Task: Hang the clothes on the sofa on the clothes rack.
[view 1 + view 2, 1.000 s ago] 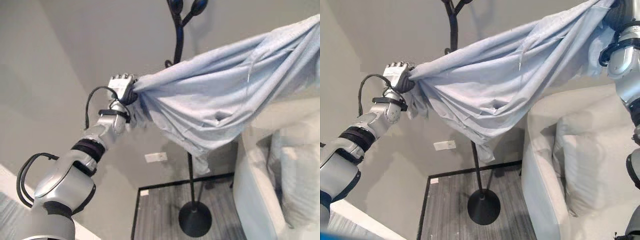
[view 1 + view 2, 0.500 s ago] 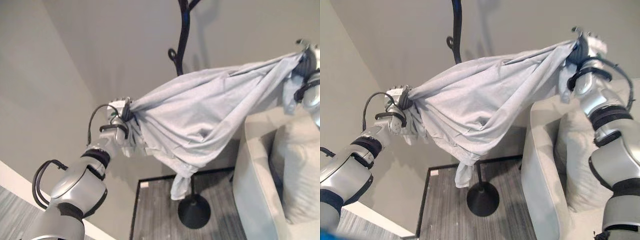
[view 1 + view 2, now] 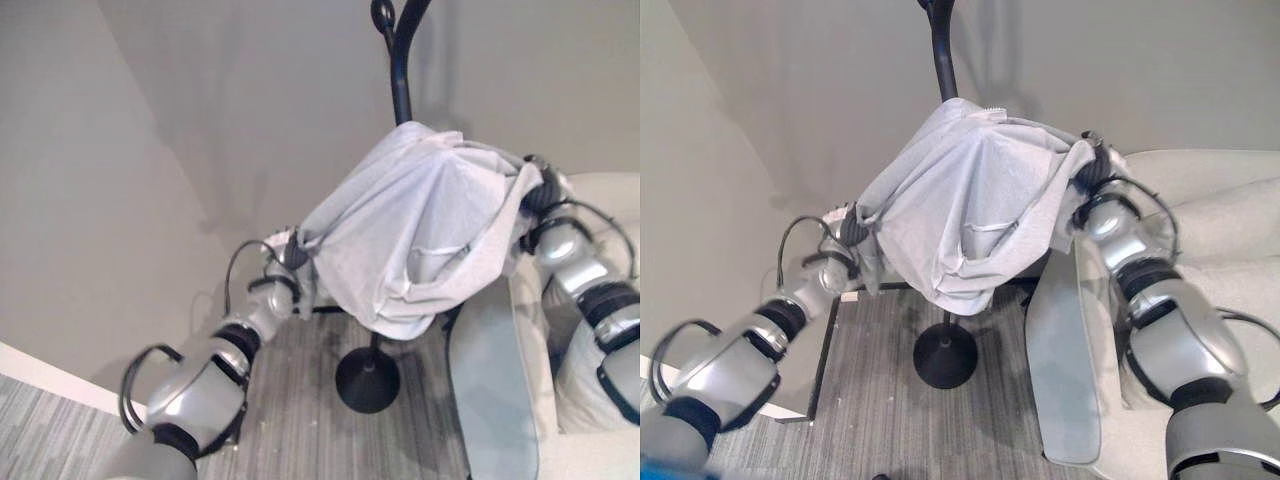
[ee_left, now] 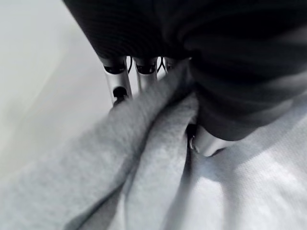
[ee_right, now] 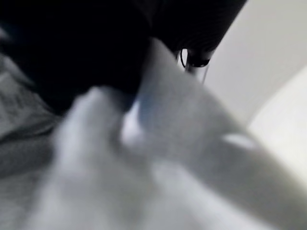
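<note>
Since a second ago our hands have come down and drawn together, so the pale blue shirt (image 3: pixel 420 240), then stretched wide between them, now hangs bunched and draped over the black clothes rack (image 3: pixel 398 60), its pole rising out of the cloth at 12 o'clock. Our left hand (image 3: pixel 290 252) sits at 9 o'clock of the shirt, fingers (image 4: pixel 116 85) and thumb curled tight round a gathered fold. Our right hand (image 3: pixel 1092 172) is at 3 o'clock of the shirt, closed on the other edge of the cloth. Below, at 6 o'clock, the rack's round base (image 3: pixel 944 356) stands on the grey wood floor (image 3: pixel 870 400). Beside our right arm lies the pale sofa (image 3: pixel 1220 220).
</note>
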